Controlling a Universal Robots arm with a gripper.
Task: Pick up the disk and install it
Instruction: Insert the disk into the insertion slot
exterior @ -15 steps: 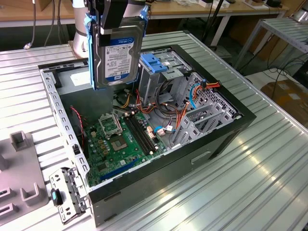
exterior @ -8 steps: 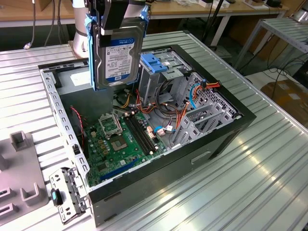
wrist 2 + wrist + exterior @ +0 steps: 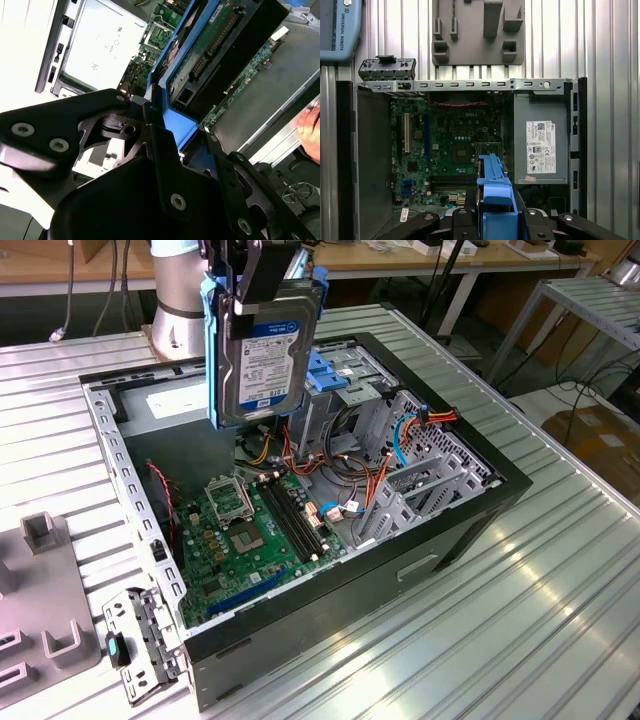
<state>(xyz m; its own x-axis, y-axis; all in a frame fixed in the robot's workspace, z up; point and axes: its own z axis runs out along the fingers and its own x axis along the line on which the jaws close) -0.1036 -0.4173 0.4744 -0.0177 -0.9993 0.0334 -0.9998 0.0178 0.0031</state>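
Disk [image 3: 262, 365] hangs upright, upper middle of exterior view, top edge clamped by the gripper [image 3: 252, 295]. Lower edge free above open case [image 3: 330, 618]

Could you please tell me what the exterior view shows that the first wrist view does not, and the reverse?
Exterior view: the disk's labelled face, held upright by the gripper above the open case, and the drive cage with orange cables. First wrist view: a blue handheld device beside the grey fixture plate. Shared: the motherboard, the power supply and the disk's blue rails.
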